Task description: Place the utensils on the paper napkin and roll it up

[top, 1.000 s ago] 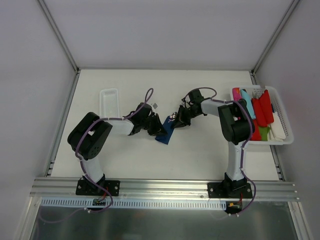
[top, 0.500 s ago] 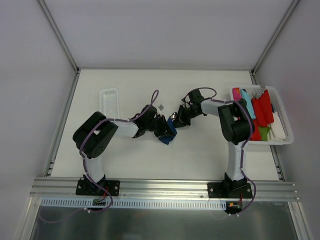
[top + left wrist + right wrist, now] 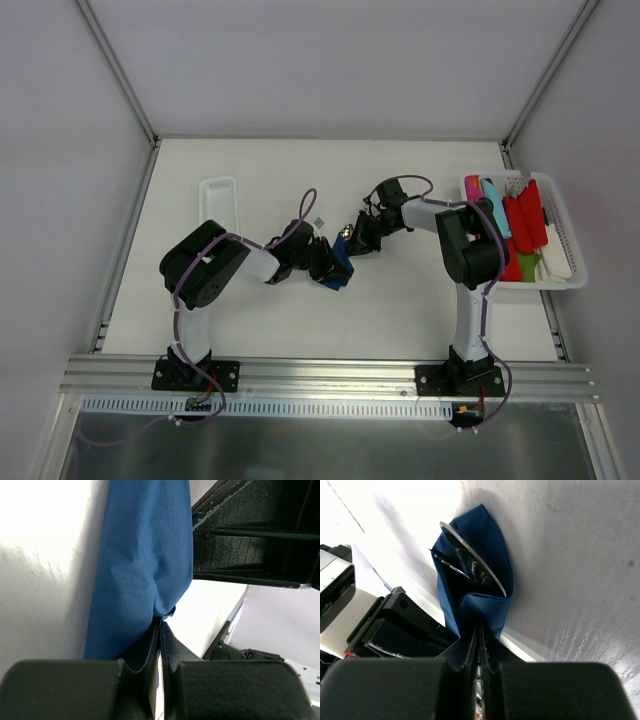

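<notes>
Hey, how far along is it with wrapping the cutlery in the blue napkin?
Done: the cutlery sits inside the napkin, which is folded around it. In hand: the left gripper and the right gripper are each shut on a part of the napkin. Left: it looks like a loose fold rather than a tight roll, so the rolling probably needs finishing.

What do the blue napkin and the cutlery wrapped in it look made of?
Napkin: matte, soft paper or thin cloth, hard to tell which; it creases and drapes in soft folds. Utensils: polished metal, judging by thin bright edges and mirror-like reflections.
</notes>
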Motion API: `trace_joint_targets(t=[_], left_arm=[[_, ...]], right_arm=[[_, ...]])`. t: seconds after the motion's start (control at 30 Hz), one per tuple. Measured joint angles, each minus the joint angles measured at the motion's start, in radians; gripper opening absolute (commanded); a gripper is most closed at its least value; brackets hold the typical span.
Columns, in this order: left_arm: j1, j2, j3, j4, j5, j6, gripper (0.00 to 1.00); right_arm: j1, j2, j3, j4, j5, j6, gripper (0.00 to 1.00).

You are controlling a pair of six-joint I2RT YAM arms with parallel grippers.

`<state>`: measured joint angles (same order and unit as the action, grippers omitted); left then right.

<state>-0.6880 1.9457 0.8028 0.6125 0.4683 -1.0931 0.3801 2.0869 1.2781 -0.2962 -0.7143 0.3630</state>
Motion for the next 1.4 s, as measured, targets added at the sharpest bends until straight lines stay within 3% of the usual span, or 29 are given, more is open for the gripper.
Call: trace_joint_targets(t=[0.3, 0.73, 0.83, 0.87, 1.0, 1.4], left_arm=[[-0.014, 0.014, -0.005, 0.042, -0.011, -0.016, 0.00], [-0.020, 0.028, -0.013, 0.052, -0.032, -0.050, 0.01], [-0.020, 0.031, -0.008, 0.046, -0.032, -0.051, 0.18], [-0.020, 0.032, -0.006, 0.045, -0.031, -0.052, 0.30], [-0.028, 0.031, 0.014, 0.056, -0.024, -0.059, 0.45], [-0.033, 0.034, 0.027, 0.058, -0.021, -0.053, 0.47]], right_arm=[[0.000, 0.002, 0.000, -0.002, -0.001, 0.003, 0.03], [-0.058, -0.007, 0.039, -0.074, -0.004, -0.095, 0.16], [-0.088, -0.034, 0.042, -0.086, -0.011, -0.121, 0.20], [-0.093, -0.043, 0.043, -0.087, -0.016, -0.126, 0.20], [-0.091, -0.065, 0.051, -0.092, -0.038, -0.142, 0.21], [-0.016, -0.066, 0.061, -0.102, -0.084, -0.159, 0.17]])
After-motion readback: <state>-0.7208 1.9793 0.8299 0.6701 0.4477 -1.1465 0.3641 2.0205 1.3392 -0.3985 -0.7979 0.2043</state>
